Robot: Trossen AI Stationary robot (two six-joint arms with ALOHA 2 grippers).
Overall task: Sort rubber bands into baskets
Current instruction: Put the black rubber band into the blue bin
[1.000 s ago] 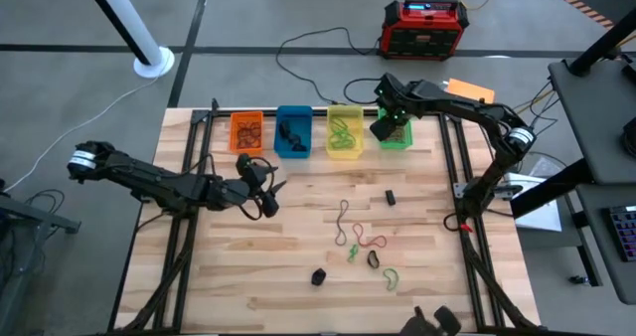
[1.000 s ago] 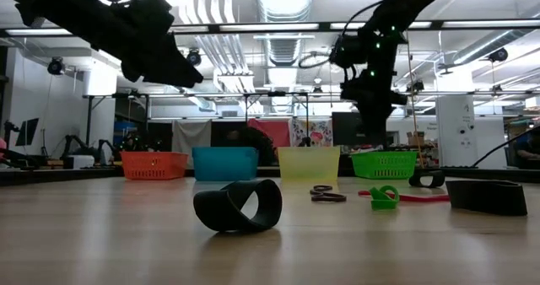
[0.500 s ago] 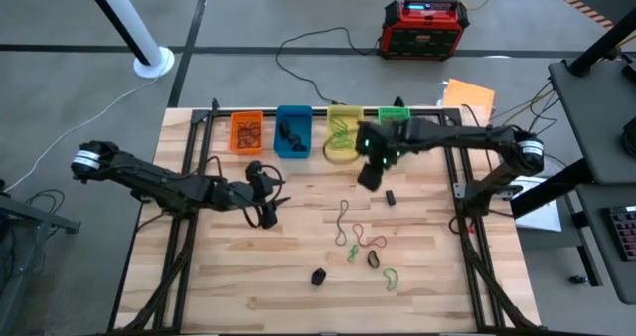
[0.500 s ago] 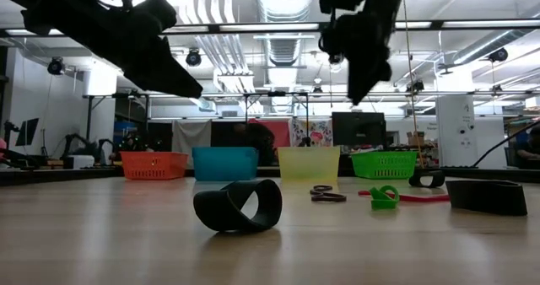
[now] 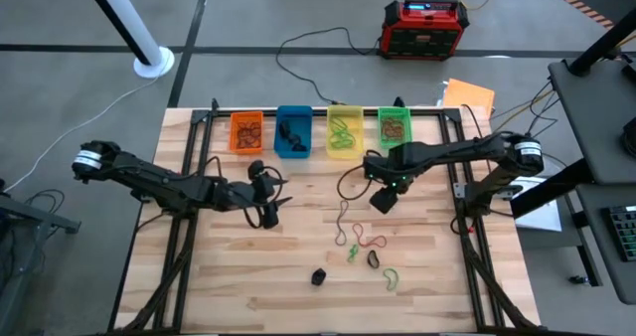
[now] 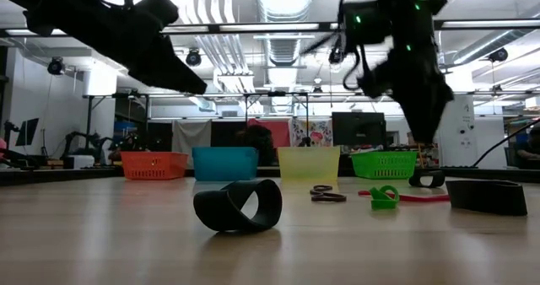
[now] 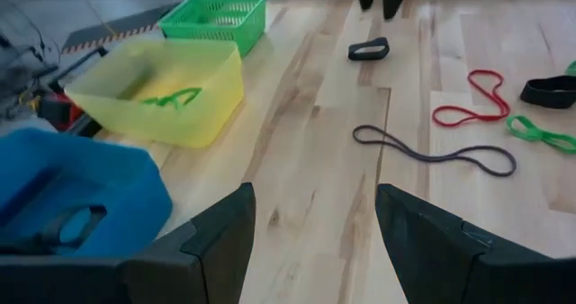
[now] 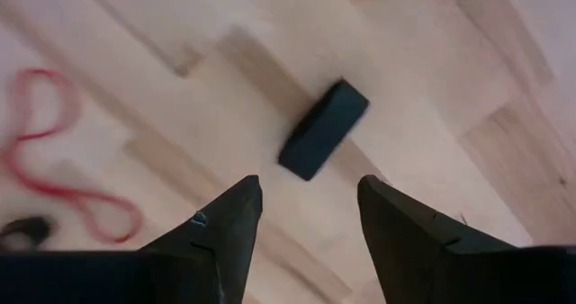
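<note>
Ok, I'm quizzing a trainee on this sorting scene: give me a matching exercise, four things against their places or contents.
1 blue plastic basket
2 yellow plastic basket
3 right pincer
4 long red rubber band

A over a short black band
B holds green bands
C holds black bands
D loose on the wooden table

Pairs: 1-C, 2-B, 3-A, 4-D

Baskets: orange (image 5: 245, 132), blue (image 5: 292, 131), yellow (image 5: 345, 132), green (image 5: 395, 127). Beneath the right gripper (image 8: 304, 216): black band (image 8: 322, 129), red band (image 8: 49, 160) beside. Table (image 5: 229, 266) pale wood.
</note>
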